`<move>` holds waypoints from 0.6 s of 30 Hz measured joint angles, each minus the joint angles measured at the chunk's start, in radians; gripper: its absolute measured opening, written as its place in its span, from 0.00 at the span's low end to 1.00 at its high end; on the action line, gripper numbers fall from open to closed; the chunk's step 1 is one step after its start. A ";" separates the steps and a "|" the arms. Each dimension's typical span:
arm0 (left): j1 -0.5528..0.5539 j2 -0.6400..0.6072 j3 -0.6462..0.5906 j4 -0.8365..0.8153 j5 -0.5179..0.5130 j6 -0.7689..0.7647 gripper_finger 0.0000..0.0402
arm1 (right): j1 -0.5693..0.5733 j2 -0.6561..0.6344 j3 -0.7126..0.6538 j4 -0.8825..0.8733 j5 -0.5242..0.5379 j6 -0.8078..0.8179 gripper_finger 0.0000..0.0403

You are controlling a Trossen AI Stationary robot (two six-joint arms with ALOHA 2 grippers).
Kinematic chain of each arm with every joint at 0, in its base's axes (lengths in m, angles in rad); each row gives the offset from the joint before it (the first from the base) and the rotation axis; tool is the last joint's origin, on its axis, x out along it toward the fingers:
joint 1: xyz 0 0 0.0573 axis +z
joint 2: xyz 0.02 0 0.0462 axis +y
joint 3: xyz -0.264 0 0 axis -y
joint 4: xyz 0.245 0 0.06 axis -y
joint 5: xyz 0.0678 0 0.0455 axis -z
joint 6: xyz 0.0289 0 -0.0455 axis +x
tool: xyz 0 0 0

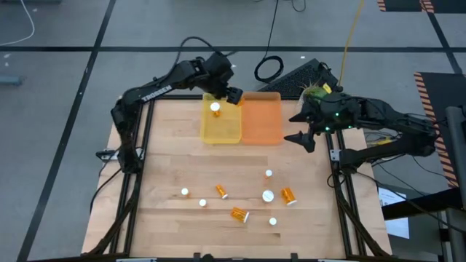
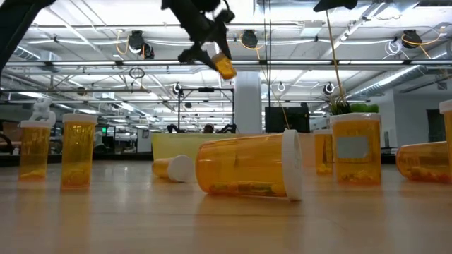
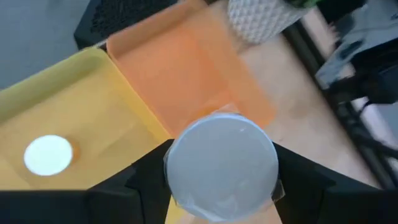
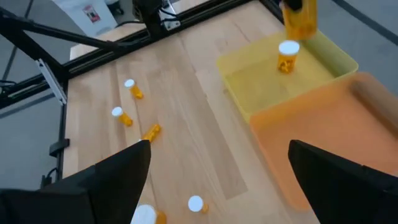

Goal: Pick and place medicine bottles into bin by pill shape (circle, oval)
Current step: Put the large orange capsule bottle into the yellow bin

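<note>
A capped pill bottle (image 3: 221, 163) is clamped between the fingers of the left gripper (image 1: 234, 95), carried high over the seam where the yellow tray (image 1: 220, 131) meets the orange tray (image 1: 262, 124). Before release, the bottle is best brought clear of that shared wall and lowered into the tray matching its pill shape; which shape it holds cannot be told. One bottle (image 1: 215, 108) already stands in the yellow tray and should be avoided. The right gripper (image 1: 300, 128) hangs spread wide and empty beside the orange tray, near enough to crowd that side. Eight bottles (image 1: 240, 214) remain on the wooden table (image 1: 167, 145), some upright, some toppled. A potted plant (image 1: 314, 92) sits to the right of the trays.
</note>
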 joint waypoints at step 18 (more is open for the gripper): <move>0.062 0.223 0.000 0.000 -0.113 0.172 0.56 | -0.033 0.018 0.000 0.122 0.106 0.021 0.93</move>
